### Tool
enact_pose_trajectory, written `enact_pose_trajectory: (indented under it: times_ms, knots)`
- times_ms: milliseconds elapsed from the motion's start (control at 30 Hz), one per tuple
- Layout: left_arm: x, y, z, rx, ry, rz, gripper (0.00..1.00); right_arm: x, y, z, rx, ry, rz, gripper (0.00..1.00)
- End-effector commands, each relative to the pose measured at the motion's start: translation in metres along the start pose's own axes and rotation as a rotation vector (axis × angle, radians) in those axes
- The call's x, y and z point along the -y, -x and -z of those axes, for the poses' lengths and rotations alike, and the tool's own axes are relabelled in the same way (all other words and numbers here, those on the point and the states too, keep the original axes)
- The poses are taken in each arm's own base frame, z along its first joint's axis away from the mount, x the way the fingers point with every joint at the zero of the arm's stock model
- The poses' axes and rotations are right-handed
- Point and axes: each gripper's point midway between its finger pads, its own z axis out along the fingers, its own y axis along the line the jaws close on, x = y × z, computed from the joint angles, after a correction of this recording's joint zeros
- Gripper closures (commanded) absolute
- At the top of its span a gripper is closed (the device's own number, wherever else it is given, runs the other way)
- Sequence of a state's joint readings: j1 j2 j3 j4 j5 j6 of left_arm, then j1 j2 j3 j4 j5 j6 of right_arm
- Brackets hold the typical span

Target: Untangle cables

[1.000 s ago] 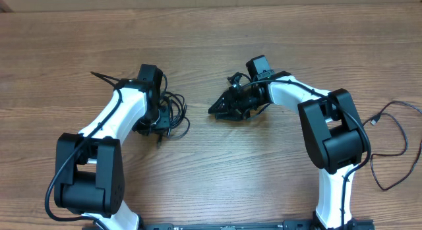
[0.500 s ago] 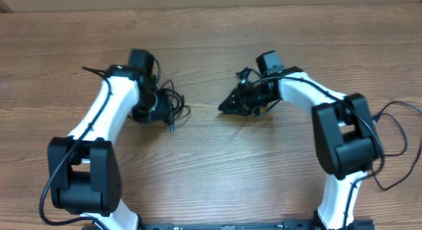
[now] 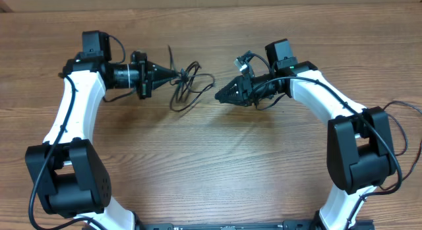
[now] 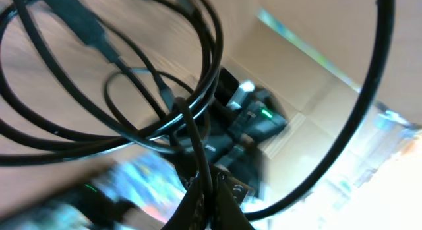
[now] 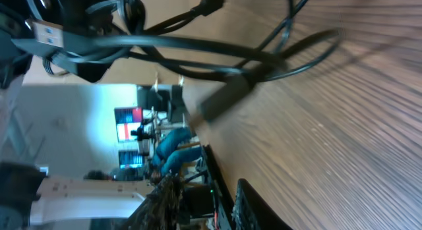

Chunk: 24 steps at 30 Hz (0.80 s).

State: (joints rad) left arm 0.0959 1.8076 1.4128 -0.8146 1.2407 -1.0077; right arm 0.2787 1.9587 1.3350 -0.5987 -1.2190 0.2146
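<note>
Several thin black cables [image 3: 188,82] sit in one loose knot of overlapping loops in the upper middle of the overhead view, between the two arms. The cords are glossy and very slender. They cross each other in at least three or four places, and one end sticks up at the upper left of the knot. In the left wrist view the loops fan out wide across the frame, with a small dark plug [image 4: 82,22] at the upper left.

At the knot's left edge, the left gripper [image 3: 173,75] points right and is clamped on a strand. Its wrist view shows that strand running down into the closed tips at the bottom centre.

Just right of the knot, the right gripper [image 3: 219,96] points left, near the closest loop but apparently not touching it. Its fingers [image 5: 254,207] stand slightly apart with nothing between them.

Judging by this, the step in hand is the pull-apart: one arm anchors the bundle while the other lines up for a strand. The next move calls for the right gripper to close on a single loop or plug end, not on two crossed cords. It should then draw away to the right, gently, so the knot opens rather than tightens.

At the right edge of the wooden table [image 3: 211,164] lies a lone cord [image 3: 389,121], well apart from the knot and possibly already freed.
</note>
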Motion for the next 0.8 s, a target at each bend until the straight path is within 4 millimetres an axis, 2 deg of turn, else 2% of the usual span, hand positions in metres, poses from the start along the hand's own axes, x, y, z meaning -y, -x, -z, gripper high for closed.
enact_pose_trajectory:
  times_ms: [0,133,200,333,467,533,567,633,733,767]
  knots:
    - [0.03,-0.031,-0.007,-0.185,-0.081,0.144,0.96,-0.029,-0.002,-0.004,-0.018,0.073,0.109,0.71]
    - [0.04,-0.04,-0.016,-0.234,-0.084,0.151,0.96,-0.048,0.01,0.002,0.018,0.09,0.05,0.71]
    - [0.047,-0.045,-0.018,-0.266,-0.092,0.133,0.96,-0.071,0.017,0.009,0.001,0.178,-0.044,0.72]
    - [0.064,-0.049,-0.018,-0.294,-0.114,0.05,0.96,-0.1,0.03,0.013,-0.023,0.25,-0.102,0.73]
    - [0.069,-0.057,-0.016,-0.344,-0.115,0.046,0.96,-0.113,0.039,0.017,-0.005,0.268,-0.054,0.73]
    - [0.078,-0.048,-0.016,-0.286,-0.131,0.011,0.96,-0.114,0.046,0.021,0.03,0.265,-0.031,0.72]
    - [0.081,-0.052,-0.01,-0.306,-0.14,-0.03,0.95,-0.111,0.052,0.023,0.061,0.253,-0.073,0.72]
    - [0.084,-0.062,-0.018,-0.312,-0.124,-0.009,0.96,-0.111,0.054,0.023,0.073,0.248,-0.082,0.72]
    - [0.091,-0.042,-0.026,-0.191,-0.151,-0.036,0.96,-0.109,0.057,0.021,0.09,0.239,-0.09,0.71]
    - [0.088,-0.044,-0.026,-0.202,-0.143,-0.008,0.96,-0.109,0.057,0.021,0.09,0.239,-0.093,0.71]
